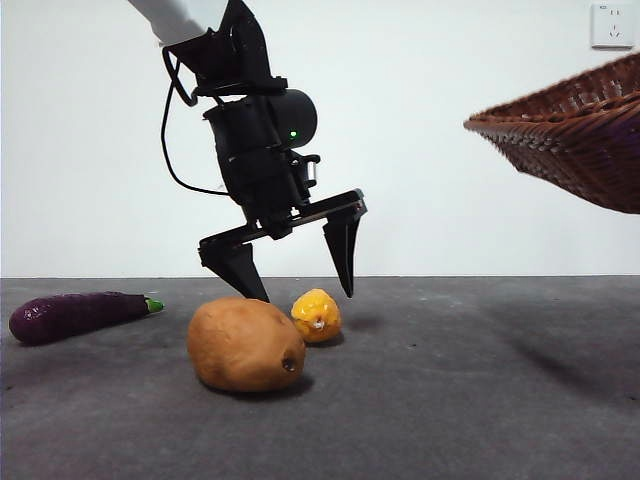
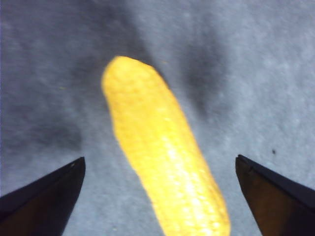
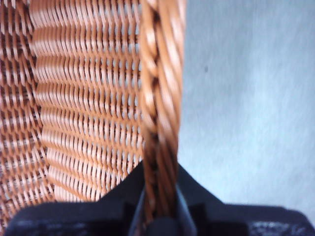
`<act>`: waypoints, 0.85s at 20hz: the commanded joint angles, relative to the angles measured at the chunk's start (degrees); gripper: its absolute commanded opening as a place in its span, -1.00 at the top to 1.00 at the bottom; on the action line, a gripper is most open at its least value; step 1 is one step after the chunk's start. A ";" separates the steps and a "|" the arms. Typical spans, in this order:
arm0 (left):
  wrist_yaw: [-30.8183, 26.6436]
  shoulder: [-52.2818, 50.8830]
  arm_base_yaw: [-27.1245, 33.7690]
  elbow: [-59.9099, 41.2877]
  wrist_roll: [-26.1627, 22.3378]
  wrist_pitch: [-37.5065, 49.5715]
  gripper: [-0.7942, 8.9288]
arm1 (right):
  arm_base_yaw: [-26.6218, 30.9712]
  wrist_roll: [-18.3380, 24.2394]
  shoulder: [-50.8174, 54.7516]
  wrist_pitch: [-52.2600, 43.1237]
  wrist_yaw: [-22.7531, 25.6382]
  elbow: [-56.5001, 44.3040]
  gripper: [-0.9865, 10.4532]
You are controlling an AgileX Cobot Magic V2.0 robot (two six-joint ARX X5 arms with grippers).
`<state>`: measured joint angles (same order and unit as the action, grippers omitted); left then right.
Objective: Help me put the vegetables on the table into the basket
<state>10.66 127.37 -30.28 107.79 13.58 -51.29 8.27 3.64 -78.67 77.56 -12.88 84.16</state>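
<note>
On the dark grey table (image 1: 460, 400) lie a purple eggplant (image 1: 75, 313) at the left, a large tan potato (image 1: 245, 345) in the middle, and a small yellow-orange vegetable (image 1: 316, 315) just behind it. My left gripper (image 1: 305, 295) hangs open right over the yellow one, a jaw on either side, not touching it. In the left wrist view this piece is a long yellow cob (image 2: 162, 157) lying between the open gripper (image 2: 160, 158). The brown wicker basket (image 1: 580, 130) floats tilted at the upper right, with my right gripper (image 3: 160, 169) shut on its braided rim (image 3: 160, 73).
A white wall stands behind the table, with a socket (image 1: 611, 25) at its top right. The basket casts a faint shadow on the table at the right. Bare table lies in front of and to the right of the potato.
</note>
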 commanded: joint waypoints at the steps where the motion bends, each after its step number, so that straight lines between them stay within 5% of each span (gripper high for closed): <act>1: -0.28 0.98 -0.94 -0.15 0.31 0.31 -0.32 | 0.02 -0.04 0.20 1.22 -0.59 -1.49 0.85; 3: -1.77 2.08 -1.64 -0.15 0.39 -0.04 -0.19 | 0.02 0.04 0.20 1.22 -0.59 -1.62 0.85; 7: -2.97 2.51 -2.08 -0.15 -0.33 0.11 0.87 | 0.02 0.04 0.20 1.20 -0.59 -1.62 0.85; 17: -3.02 -3.34 -1.68 12.22 -8.31 -11.37 0.85 | -3.65 -3.06 -0.74 -1.33 -0.11 -1.62 0.85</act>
<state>7.64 124.49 -32.05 119.70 7.27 -62.46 4.45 1.67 -79.07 77.17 -12.40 82.89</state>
